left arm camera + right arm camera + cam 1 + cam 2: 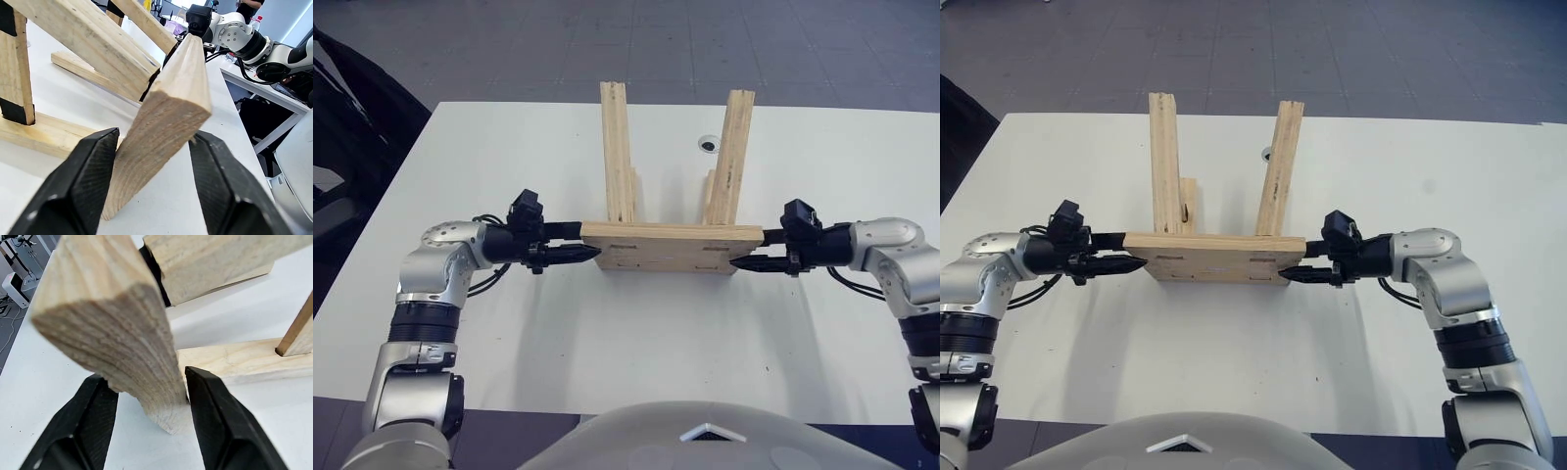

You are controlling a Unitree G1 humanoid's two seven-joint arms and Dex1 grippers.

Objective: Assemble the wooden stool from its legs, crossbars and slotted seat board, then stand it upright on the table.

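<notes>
The wooden stool lies on its side on the white table (607, 333). Its slotted seat board (661, 247) stands on edge facing me, and two legs (618, 152) (732, 157) stretch away across the table. The end of a lower leg shows beside one leg. My left gripper (590, 242) is shut on the board's left end, with the board end (166, 112) between its black fingers (80, 186). My right gripper (744, 251) is shut on the right end, fingers (215, 421) either side of the board (117, 328). The stool's far side is hidden.
A small round hole (708, 144) sits in the table between the legs near the far edge. Bare table lies in front of the board and to both sides. A dark floor runs beyond the far edge.
</notes>
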